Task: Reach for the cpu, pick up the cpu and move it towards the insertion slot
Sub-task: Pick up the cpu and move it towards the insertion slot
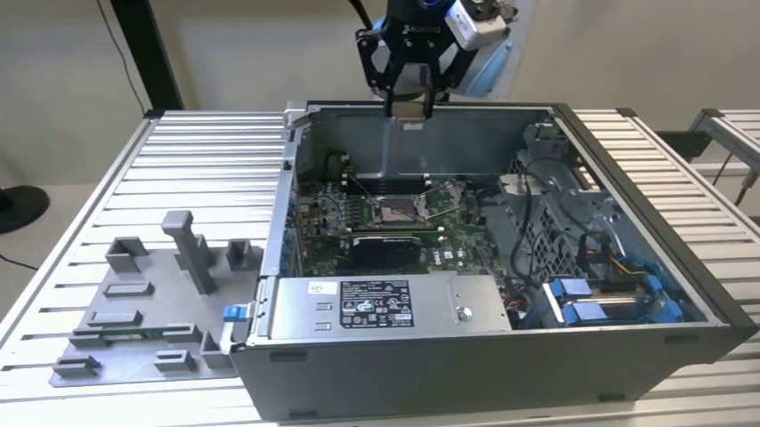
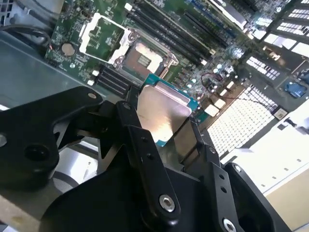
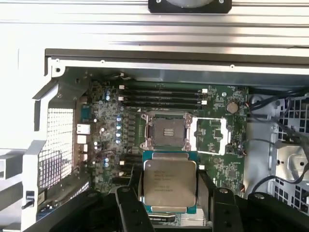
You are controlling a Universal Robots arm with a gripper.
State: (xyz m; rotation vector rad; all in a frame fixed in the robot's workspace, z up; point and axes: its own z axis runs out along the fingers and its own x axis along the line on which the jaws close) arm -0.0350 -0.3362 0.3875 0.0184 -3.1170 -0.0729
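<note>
My gripper point(image 1: 410, 105) hangs above the back wall of the open computer case, shut on the cpu point(image 1: 410, 112). In both wrist views the cpu point(image 3: 169, 182) point(image 2: 161, 115) sits flat between the black fingers point(image 3: 129, 200), silvery face showing with a teal edge around it. The insertion slot point(image 1: 398, 211) lies below on the green motherboard, a square socket with a shiny metal frame and a dark centre. Its cover plate stands swung open beside the insertion slot point(image 3: 166, 131) point(image 2: 143, 59). The cpu is held well above the board, apart from the socket.
The case walls point(image 1: 422, 108) ring the motherboard. Black memory slots point(image 3: 161, 96) run beside the socket. A silver power supply point(image 1: 380, 305) and blue drive trays point(image 1: 594, 298) fill the case front. A grey tray point(image 1: 142, 311) with plastic blocks lies on the slatted table at the exterior view's left.
</note>
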